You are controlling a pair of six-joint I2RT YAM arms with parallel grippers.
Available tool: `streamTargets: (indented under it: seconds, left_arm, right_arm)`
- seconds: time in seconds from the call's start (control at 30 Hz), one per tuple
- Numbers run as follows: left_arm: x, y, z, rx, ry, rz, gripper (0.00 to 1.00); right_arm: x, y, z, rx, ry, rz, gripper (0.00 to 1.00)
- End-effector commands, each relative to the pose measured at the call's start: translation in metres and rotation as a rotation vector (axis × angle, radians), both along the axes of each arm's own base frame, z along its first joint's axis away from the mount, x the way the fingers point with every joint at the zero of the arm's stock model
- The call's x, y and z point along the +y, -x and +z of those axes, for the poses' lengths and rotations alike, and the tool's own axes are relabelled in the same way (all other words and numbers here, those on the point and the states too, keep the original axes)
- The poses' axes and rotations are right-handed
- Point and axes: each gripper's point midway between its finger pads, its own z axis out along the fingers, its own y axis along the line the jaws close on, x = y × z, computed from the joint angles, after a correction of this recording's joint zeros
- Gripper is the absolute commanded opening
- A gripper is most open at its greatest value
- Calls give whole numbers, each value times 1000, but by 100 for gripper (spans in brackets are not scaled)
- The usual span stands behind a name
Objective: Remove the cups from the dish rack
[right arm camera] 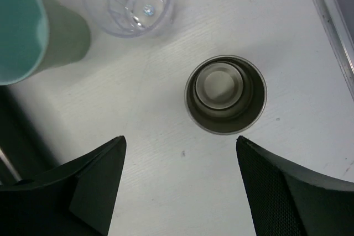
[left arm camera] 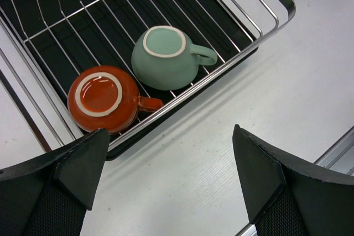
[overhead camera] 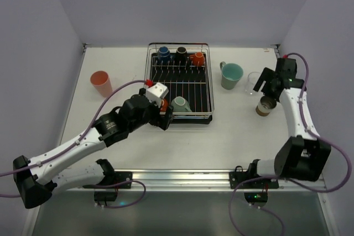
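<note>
Holds left gripper (left arm camera: 170, 136) wide open, empty, above near corner of dish rack (left arm camera: 66, 31), lined up for upside-down teal cup beside red cup. Holds right gripper (right arm camera: 180, 142) spread, empty, over brown cup (right arm camera: 225, 94) upright on table (right arm camera: 144, 109): unloaded.

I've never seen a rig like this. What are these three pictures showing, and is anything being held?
Two robot arms with two-finger grippers stand at the near edge of a table. One picture looks down from above; the others come from a camera on each wrist. In the dish rack sit a blue cup, black cup, orange cup, and, upside down, a pale teal cup and red cup. On the table stand a pink cup, green cup, clear cup and brown cup. The left gripper hangs open near the red cup, the right gripper open near the brown cup. Nothing is held.
</note>
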Motion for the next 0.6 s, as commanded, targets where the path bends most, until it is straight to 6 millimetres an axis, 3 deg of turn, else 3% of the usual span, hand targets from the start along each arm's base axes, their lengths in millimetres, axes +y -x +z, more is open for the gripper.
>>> streamTargets:
  seconds: [0.0,0.03,0.07,0.1,0.13,0.17,0.2,0.37,0.57]
  left_arm:
    - [-17,-9,31,-4,55,8,100]
    - [-19,-13,31,1,52,25,100]
    - [-21,-17,32,6,55,43,100]
    - [-27,-26,33,22,62,76,100]
    - [-31,-30,31,31,65,94,100]
    - [-36,-35,32,32,76,111,100]
    - [-40,-47,27,52,72,168,100]
    - [-55,-71,4,157,69,339,100]
    - [-77,-90,-32,271,60,493,100]
  right_arm:
    - [18,6,53,-229,-42,13,84]
    - [25,14,50,-251,-58,26,86]
    - [36,17,75,-365,-78,64,86]
    - [46,20,82,-411,-106,79,86]
    - [58,27,76,-427,-138,118,87]
    - [69,31,94,-508,-153,158,89]
    - [87,35,98,-524,-200,209,89]
    - [148,59,98,-540,-284,422,90]
    - [185,84,99,-591,-404,574,90]
